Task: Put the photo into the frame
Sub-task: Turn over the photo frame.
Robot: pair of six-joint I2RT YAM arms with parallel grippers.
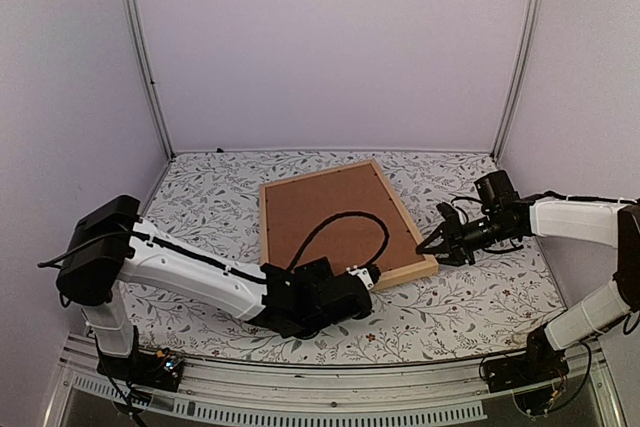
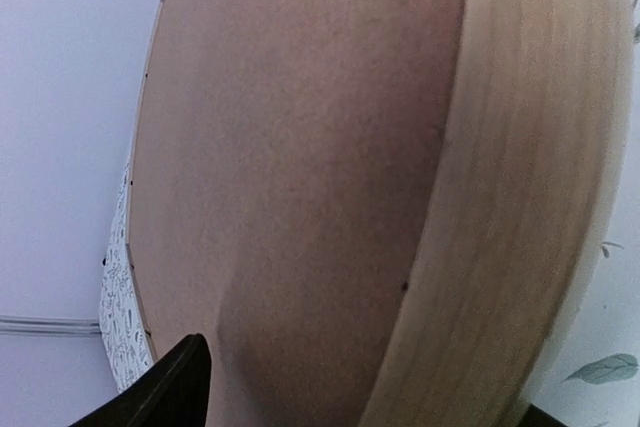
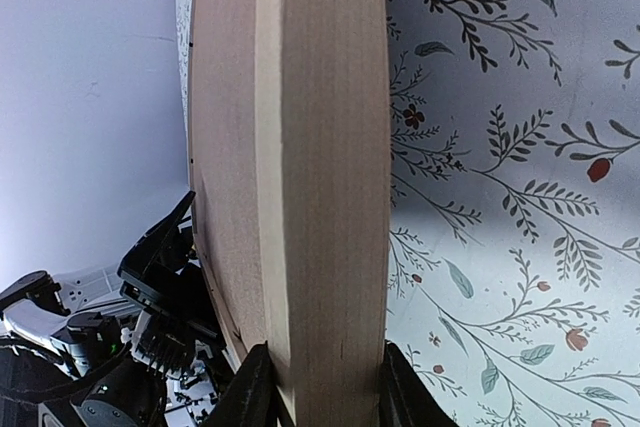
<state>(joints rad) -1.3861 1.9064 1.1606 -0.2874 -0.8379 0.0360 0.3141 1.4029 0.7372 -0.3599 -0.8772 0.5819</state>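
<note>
Three plain lilac-grey walls (image 1: 330, 47) close in the cell, with bare metal posts (image 1: 145, 57) at the back corners.

Bench (image 1: 210, 197): flat, covered in a white cloth printed with grey-green leafy sprigs and small red flowers.

Frame (image 1: 412, 272): tilted mid-bench, near edge raised off the cloth, back side up, turned a little off square to the bench edge. It is a thin rectangle of light, unstained wood. In the wrist views the rails show a straight, fine grain and softly rounded edges.

Backing board (image 1: 300, 202): plain brown, matte and finely fibrous, seated inside the rails and filling the opening. Small dark pins (image 2: 404, 286) dot the inner edge of the wood. Whatever lies under the board is hidden.

Left arm (image 1: 190, 272): white shells with black joints, lying low across the near bench. A black cable (image 1: 350, 214) loops from it over the board.

Right arm (image 1: 575, 219): same build, reaching in from the right.

Left tool (image 1: 365, 277): at the frame's near rail, close to its middle. Its jaws stand spread wide. One black finger (image 2: 165, 392) shows low over the board, well clear of the wood, and I see no contact. A small white part sits at its tip, with any marking too small to read.

Right tool (image 1: 436, 247): at the frame's near right corner, clamped across the wooden rail. Both fingers (image 3: 250, 392) press against opposite faces of the rail.
</note>
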